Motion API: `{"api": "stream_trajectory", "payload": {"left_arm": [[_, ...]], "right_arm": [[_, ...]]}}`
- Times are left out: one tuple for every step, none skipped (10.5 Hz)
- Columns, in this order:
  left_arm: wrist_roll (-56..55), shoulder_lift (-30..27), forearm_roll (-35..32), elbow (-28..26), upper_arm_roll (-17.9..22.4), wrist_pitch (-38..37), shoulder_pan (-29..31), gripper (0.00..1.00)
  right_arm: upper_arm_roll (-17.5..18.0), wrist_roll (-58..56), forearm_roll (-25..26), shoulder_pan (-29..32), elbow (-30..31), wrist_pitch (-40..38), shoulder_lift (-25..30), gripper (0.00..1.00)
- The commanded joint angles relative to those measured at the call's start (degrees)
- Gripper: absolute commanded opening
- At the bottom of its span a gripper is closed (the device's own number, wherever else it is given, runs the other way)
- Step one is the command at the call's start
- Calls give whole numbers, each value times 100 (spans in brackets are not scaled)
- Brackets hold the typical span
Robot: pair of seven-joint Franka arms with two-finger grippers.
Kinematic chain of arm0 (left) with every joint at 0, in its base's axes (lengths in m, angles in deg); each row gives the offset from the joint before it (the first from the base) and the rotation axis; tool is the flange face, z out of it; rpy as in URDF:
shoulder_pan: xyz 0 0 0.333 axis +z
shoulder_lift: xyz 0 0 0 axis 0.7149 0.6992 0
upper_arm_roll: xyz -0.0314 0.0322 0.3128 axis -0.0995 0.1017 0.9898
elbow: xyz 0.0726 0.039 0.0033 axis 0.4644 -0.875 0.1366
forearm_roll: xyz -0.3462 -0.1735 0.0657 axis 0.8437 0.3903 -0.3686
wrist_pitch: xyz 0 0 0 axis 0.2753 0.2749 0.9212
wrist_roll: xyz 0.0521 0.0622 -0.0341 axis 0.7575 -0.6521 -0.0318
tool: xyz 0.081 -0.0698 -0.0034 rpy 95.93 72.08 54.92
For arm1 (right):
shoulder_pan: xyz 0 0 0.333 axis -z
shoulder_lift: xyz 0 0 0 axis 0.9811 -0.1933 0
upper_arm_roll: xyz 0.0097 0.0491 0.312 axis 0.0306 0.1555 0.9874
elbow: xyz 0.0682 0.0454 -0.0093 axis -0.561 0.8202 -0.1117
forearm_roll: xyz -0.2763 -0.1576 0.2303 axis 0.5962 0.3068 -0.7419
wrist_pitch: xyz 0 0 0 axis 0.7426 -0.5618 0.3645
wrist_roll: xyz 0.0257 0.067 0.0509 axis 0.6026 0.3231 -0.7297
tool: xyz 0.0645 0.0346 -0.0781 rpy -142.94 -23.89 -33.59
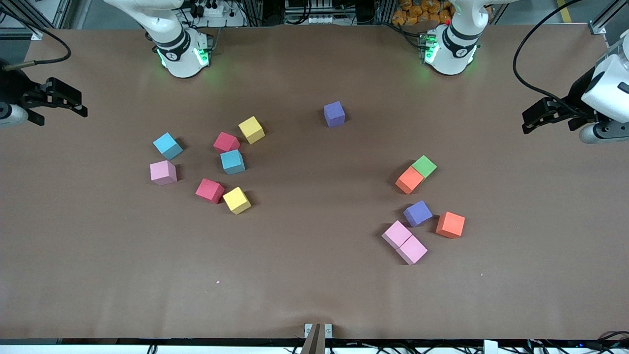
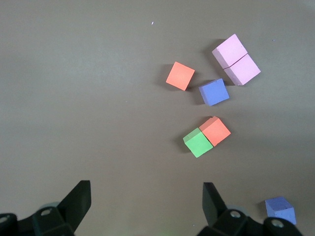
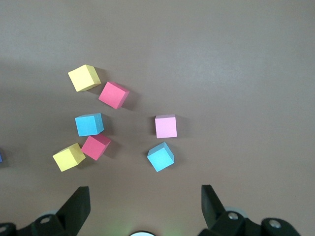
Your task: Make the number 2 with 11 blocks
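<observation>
No digit is formed yet: the blocks [image 1: 231,162] are scattered in two clusters. Both the left gripper [image 2: 145,204] and right gripper [image 3: 144,206] are held wide open, empty; each cluster is found ahead of its own claw.

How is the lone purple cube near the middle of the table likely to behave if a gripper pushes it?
The purple cube rests on a flat face, so it should slide, not roll. Its matte, foam-like look suggests it is light and slightly squashy. Nothing touches it, so it should move alone.
</observation>
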Motion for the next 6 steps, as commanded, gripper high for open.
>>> {"api": "stream_trajectory", "payload": {"left_arm": [[-35, 14, 26, 117, -28, -129, 24, 100], [-60, 14, 43, 117, -28, -129, 24, 100], [-69, 22, 61, 117, -37, -129, 16, 100], [-69, 23, 52, 109, -37, -129, -19, 100], [-87, 57, 69, 65, -46, -129, -46, 100], [-104, 58, 157, -83, -116, -121, -142, 100]], "right_arm": [[58, 32, 9, 86, -106, -94, -43, 100], [58, 32, 18, 113, -106, -94, -43, 100], [58, 23, 18, 139, -97, -111, -43, 100], [66, 14, 18, 165, -97, -129, -43, 100], [66, -3, 18, 183, -115, -198, -35, 100], [66, -29, 26, 183, -115, -217, -26, 100]]}}
